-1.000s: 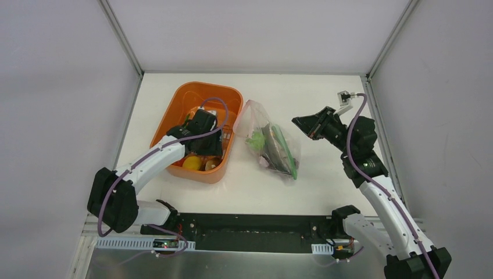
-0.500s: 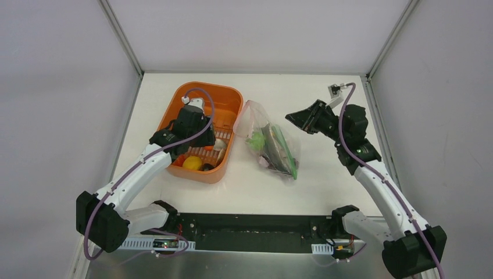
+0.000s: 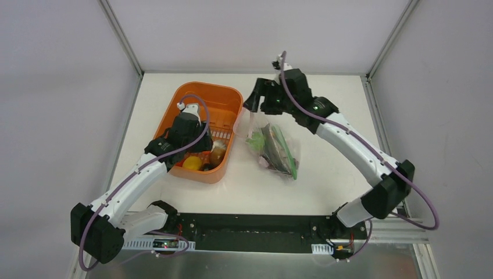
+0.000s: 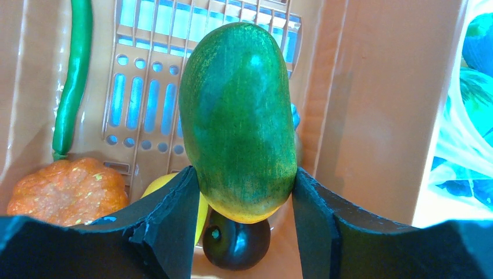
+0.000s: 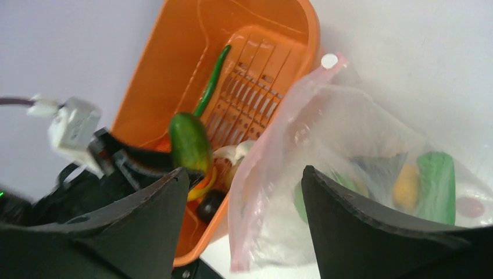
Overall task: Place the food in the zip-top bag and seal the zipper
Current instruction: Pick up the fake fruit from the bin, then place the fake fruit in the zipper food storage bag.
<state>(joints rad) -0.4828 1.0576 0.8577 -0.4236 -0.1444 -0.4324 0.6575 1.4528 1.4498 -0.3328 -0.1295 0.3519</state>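
- The left gripper (image 4: 244,177) hangs over the orange basket (image 3: 209,85), its two fingers pressed against the sides of a green fruit (image 4: 238,116). The fruit stands upright between them, and its yellowish lower end is the part being pinched.
- The right gripper (image 5: 244,174) is spread wide at the far end of the zip-top bag (image 3: 273,148). One finger sits on each side of the bag's mouth, and I cannot see that it grips anything.
- The bag lies on the white table (image 3: 244,192) just beside the basket's right wall, roughly mid-table. The basket sits toward the far left corner.
- The green fruit looks hard, smooth and glossy, so I judge it light but liable to slip or swivel. Holding it near the lower end, as now, seems the sensible grip.
- The bag is thin, crinkly film, limp and easily collapsed. The firmest place to take hold is probably the zipper (image 5: 251,157), the pink strip along the mouth edge.
- The left wrist view shows most clearly what remains in the basket: a long green pod (image 4: 72,75) by the left wall, an orange ridged fruit (image 4: 67,189) and a dark round fruit (image 4: 235,247) under the held one.
- Only the right wrist view shows the mouth edge of the bag close up, and the green and yellow pieces inside it.
- The top view alone shows where both arms, the basket and the bag lie on the table. It hides the left fingers and the grip itself.
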